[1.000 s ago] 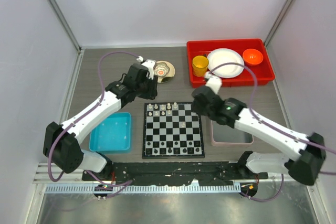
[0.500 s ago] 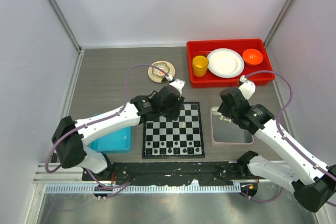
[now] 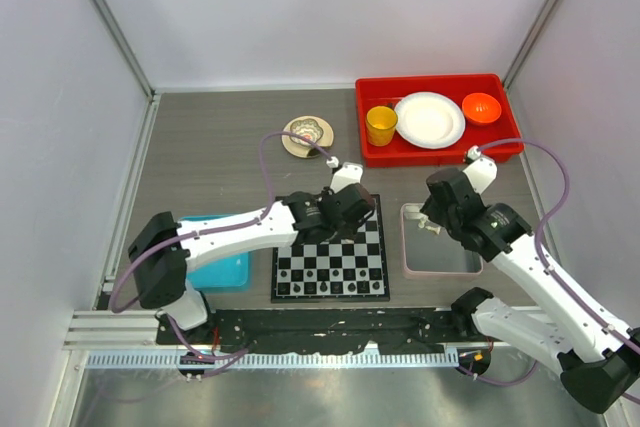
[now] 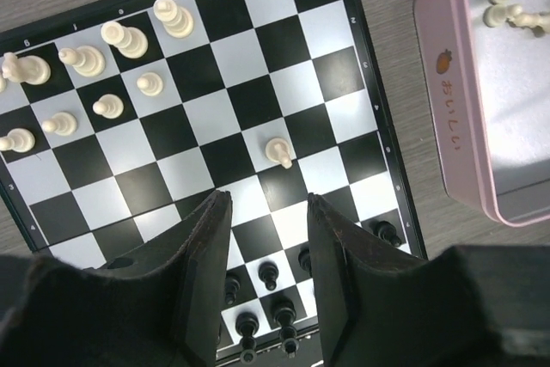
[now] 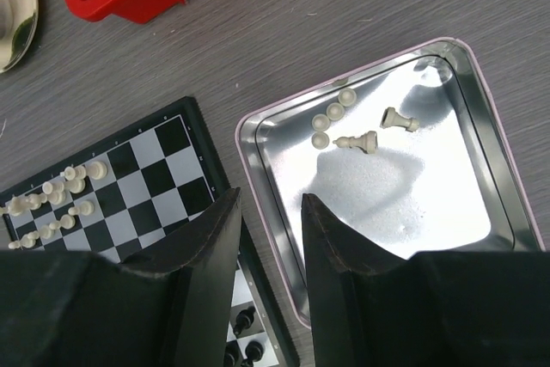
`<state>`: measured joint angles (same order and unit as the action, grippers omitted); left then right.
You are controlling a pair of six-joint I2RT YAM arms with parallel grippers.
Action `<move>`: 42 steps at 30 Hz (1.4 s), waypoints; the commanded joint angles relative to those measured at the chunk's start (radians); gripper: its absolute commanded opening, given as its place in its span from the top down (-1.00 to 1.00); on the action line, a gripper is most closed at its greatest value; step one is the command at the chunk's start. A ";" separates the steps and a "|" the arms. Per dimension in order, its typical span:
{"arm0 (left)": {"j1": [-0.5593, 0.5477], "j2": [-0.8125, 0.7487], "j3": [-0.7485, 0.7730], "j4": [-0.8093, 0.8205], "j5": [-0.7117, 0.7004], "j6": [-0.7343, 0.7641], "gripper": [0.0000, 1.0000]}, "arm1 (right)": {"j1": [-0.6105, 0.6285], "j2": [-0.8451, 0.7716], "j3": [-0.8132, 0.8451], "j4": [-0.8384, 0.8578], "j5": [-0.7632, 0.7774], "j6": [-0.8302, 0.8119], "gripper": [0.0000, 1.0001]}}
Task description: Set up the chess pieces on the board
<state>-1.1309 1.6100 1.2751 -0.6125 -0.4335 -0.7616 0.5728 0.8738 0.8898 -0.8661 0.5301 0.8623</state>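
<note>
R gripper (image 5: 269,204) apart, empty, over tin (image 5: 404,204): we drop straight on lying piece (image 5: 359,140), pinch across stem, w/o nudging neighbours (image 5: 331,116). L gripper (image 4: 266,208) apart, empty over board (image 4: 249,66)

A grey wood-grain tabletop (image 3: 210,147) sits between plain pale walls (image 3: 320,7) at 9, 12 and 3 o'clock. Slanting aluminium posts (image 3: 108,22) mark the far corners. Light is soft and even. A brushed-metal ledge (image 3: 330,397) runs along 6 o'clock.
</note>
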 commanded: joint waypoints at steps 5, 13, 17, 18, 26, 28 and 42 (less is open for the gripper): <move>-0.026 0.056 0.013 0.011 -0.079 -0.130 0.22 | -0.011 -0.045 0.000 -0.030 0.076 0.061 0.21; -0.032 0.140 0.043 0.007 -0.080 -0.131 0.28 | -0.016 -0.056 -0.011 -0.037 0.080 0.057 0.20; -0.033 0.163 0.053 0.011 -0.079 -0.119 0.27 | -0.021 -0.061 -0.014 -0.040 0.082 0.049 0.21; -0.033 0.165 0.053 0.013 -0.077 -0.116 0.26 | -0.022 -0.062 -0.015 -0.040 0.082 0.049 0.21; -0.035 0.177 0.052 0.033 -0.074 -0.114 0.16 | -0.025 -0.058 -0.018 -0.039 0.077 0.038 0.21; -0.035 0.180 0.050 0.037 -0.068 -0.111 0.15 | -0.027 -0.059 -0.020 -0.039 0.077 0.038 0.21; -0.035 0.225 0.061 0.054 -0.053 -0.102 0.12 | -0.036 -0.059 -0.023 -0.040 0.071 0.024 0.21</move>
<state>-1.1584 1.8248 1.2938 -0.5808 -0.4702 -0.8597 0.5449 0.8249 0.8658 -0.9131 0.5674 0.8886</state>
